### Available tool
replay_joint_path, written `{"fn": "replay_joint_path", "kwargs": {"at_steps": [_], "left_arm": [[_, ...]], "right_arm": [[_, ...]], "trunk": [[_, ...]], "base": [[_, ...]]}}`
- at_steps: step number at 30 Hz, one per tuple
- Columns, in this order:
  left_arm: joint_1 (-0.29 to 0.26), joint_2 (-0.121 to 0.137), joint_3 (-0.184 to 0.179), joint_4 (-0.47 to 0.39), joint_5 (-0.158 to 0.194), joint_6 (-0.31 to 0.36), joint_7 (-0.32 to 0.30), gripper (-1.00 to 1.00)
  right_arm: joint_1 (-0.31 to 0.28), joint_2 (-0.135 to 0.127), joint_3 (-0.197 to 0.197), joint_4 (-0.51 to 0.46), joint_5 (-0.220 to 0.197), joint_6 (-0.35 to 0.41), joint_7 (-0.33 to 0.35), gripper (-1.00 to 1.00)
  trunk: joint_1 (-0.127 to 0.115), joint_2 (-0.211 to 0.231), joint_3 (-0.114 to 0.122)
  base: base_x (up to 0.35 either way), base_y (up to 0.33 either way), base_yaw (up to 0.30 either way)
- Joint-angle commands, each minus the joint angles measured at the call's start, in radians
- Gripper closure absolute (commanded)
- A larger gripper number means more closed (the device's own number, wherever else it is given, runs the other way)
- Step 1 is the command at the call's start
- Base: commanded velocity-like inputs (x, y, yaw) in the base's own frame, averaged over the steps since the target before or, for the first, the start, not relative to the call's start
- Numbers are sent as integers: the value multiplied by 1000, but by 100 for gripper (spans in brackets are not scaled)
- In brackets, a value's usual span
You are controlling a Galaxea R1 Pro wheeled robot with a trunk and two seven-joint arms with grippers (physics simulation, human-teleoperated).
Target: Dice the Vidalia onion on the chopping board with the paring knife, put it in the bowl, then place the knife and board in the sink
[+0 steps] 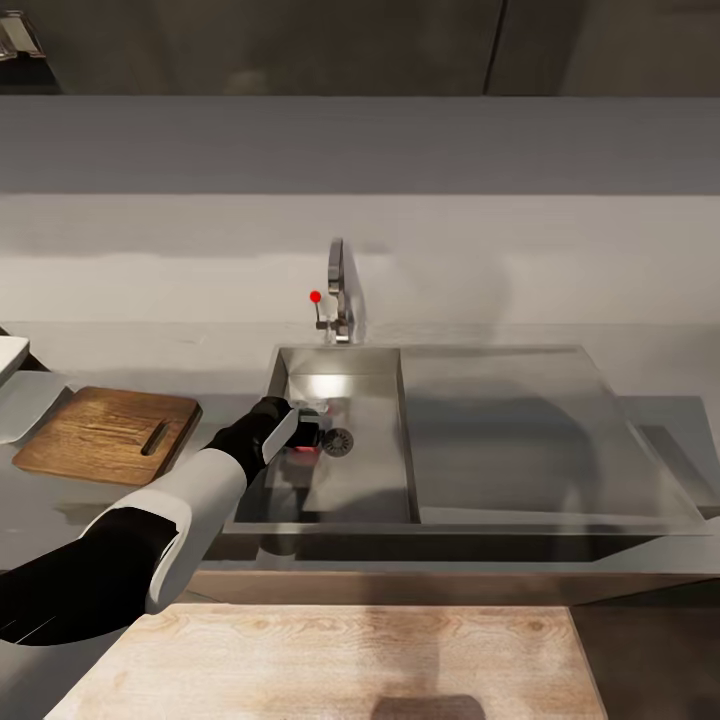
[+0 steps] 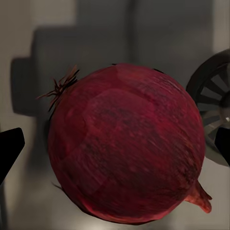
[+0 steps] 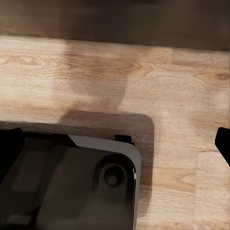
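Note:
The Vidalia onion point(image 2: 127, 143), a dark red ball with a dried root tuft, lies on the floor of the sink point(image 1: 350, 480) beside the round drain point(image 1: 339, 441). My left gripper point(image 1: 312, 432) reaches down into the basin and stands open. In the left wrist view its dark fingertips point(image 2: 9, 148) sit on either side of the onion with small gaps. The chopping board point(image 1: 110, 432) rests on the countertop point(image 1: 130, 350) left of the sink, with the white bowl point(image 1: 12, 395) at the frame's left edge. My right gripper point(image 3: 115, 148) is open and holds nothing. The paring knife and diced onion are out of view.
A chrome tap point(image 1: 340, 285) with a red knob point(image 1: 316, 296) rises behind the basin. A flat steel draining area point(image 1: 530, 430) lies right of the basin. A pale wooden surface point(image 1: 320, 660) spans the foreground. The right wrist view looks down on wood planks point(image 3: 143, 72) and a dark robot part point(image 3: 72, 187).

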Motion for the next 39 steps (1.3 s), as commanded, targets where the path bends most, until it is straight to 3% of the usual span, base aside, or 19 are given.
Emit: {"fn": "replay_joint_path", "kwargs": {"at_steps": [1, 24, 25, 39], "left_arm": [[-1, 0, -7, -1, 11, 4, 7, -100], [-1, 1, -7, -3, 11, 4, 7, -100], [-1, 2, -7, -5, 11, 4, 8, 100], [-1, 1, -7, -6, 11, 5, 9, 100]], "right_arm": [[0, 1, -8, -2, 10, -2, 7, -100], [0, -2, -10, 0, 11, 0, 14, -100], [0, -2, -9, 0, 11, -1, 14, -100], [0, 0, -9, -2, 11, -2, 13, -100]], "trunk": [[1, -2, -2], [1, -2, -4], [1, -2, -4], [1, -2, 5]], "base": [[0, 0, 0], [0, 0, 0], [0, 0, 0], [0, 0, 0]]}}
